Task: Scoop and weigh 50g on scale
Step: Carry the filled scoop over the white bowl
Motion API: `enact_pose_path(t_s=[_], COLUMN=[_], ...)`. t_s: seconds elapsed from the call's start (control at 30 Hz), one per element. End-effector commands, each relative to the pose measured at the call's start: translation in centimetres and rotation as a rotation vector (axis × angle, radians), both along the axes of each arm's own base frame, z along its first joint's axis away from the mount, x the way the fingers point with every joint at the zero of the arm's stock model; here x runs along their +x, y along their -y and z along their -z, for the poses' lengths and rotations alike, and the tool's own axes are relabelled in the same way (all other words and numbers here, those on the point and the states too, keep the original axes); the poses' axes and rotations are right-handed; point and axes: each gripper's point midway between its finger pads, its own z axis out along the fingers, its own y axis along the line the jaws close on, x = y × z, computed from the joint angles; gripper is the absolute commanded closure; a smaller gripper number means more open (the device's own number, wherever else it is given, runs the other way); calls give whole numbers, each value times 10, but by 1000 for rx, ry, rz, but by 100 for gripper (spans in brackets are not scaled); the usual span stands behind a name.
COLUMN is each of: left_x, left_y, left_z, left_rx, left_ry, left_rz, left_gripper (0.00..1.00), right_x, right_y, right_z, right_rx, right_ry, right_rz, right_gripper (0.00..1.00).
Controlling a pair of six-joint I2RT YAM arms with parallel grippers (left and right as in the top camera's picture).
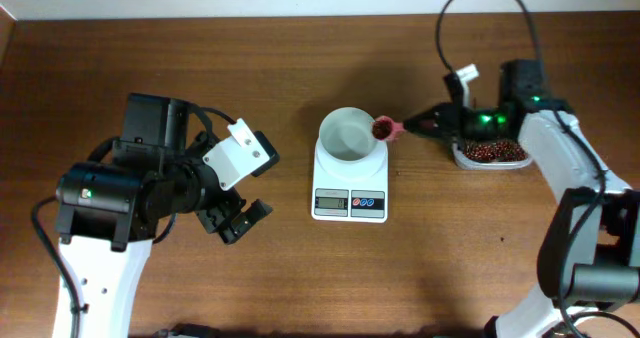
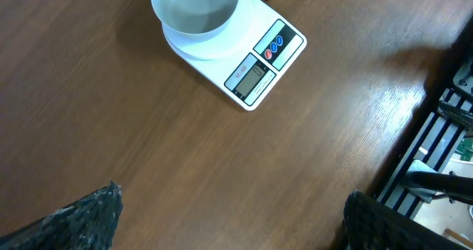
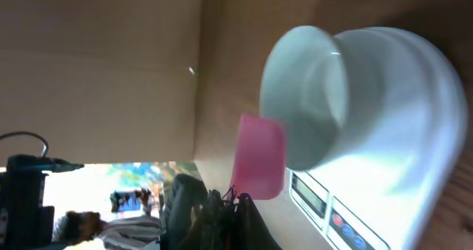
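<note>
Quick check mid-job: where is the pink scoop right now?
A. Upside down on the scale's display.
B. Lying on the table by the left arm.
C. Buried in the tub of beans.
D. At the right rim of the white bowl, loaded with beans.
D: in the overhead view the right pincer holds the pink scoop, with beans in it, at the rim of the bowl on the scale.

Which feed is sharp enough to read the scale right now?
Overhead: even light, scale sharp, display too small. Left wrist: sharp, glare on the table at right, digits unreadable. Right wrist: very close, bowl and pink scoop blurred, background overexposed.
</note>
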Motion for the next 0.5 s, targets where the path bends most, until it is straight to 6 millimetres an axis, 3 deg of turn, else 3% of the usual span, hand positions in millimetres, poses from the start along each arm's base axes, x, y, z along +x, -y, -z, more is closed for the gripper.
enact_pose_path(t_s=[0.0, 0.2, 0.47], left_x=[1, 1, 1], left_y=[0, 0, 0], left_z=[-3, -3, -3], left_rx=[2, 2, 2], left_ry=[18, 18, 17], left_rz=[15, 14, 15], left_gripper=[1, 1, 1], right_x=[0, 21, 25], right_y=[-30, -64, -58], right_z=[-4, 17, 18], right_rx=[17, -208, -383], right_ry=[37, 262, 410], right_rz=[-64, -80, -88], right_gripper=[96, 96, 96])
